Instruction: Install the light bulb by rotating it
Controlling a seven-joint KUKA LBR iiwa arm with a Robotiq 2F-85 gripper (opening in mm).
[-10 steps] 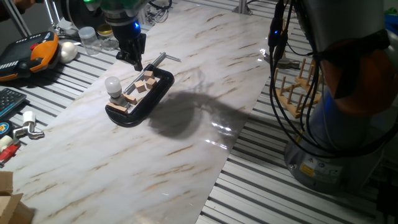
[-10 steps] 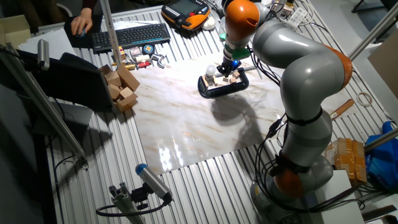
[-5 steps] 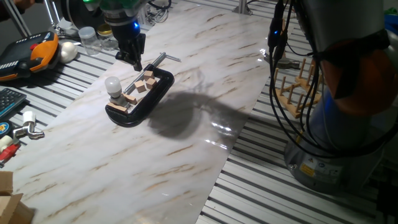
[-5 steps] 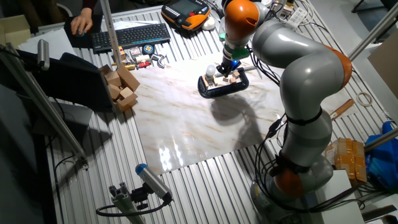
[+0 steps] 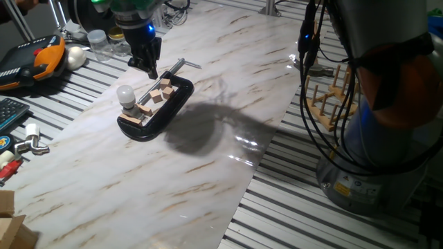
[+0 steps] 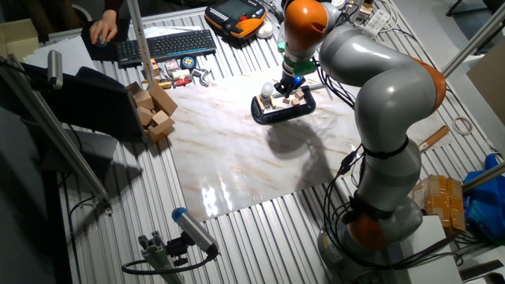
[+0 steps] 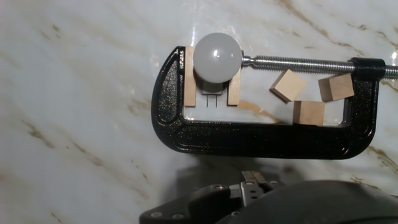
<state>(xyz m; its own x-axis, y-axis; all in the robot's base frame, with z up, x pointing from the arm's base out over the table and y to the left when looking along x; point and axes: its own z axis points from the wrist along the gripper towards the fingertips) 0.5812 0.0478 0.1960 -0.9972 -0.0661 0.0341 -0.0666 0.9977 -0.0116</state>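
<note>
The light bulb [image 5: 124, 94] [image 6: 267, 89] [image 7: 216, 56], a frosted white globe, stands upright in a socket held between two wooden strips at one end of a black C-clamp [image 5: 168, 109] [image 7: 249, 138] on the marble board. Three small wooden blocks [image 7: 309, 112] lie loose inside the clamp's frame. My gripper [image 5: 151, 69] [image 6: 293, 84] hovers over the clamp's screw end, apart from the bulb. In the hand view its fingertips [image 7: 256, 179] show at the bottom edge, pressed together and shut on nothing.
An orange teach pendant [image 5: 40, 57] and a smaller white egg-shaped ball [image 5: 75, 57] lie past the board's far corner, next to clear jars [image 5: 97, 43]. A wooden peg rack [image 5: 333, 97] stands right of the board. A keyboard [image 6: 164, 45] and stacked wooden blocks [image 6: 154, 110] sit on the other side.
</note>
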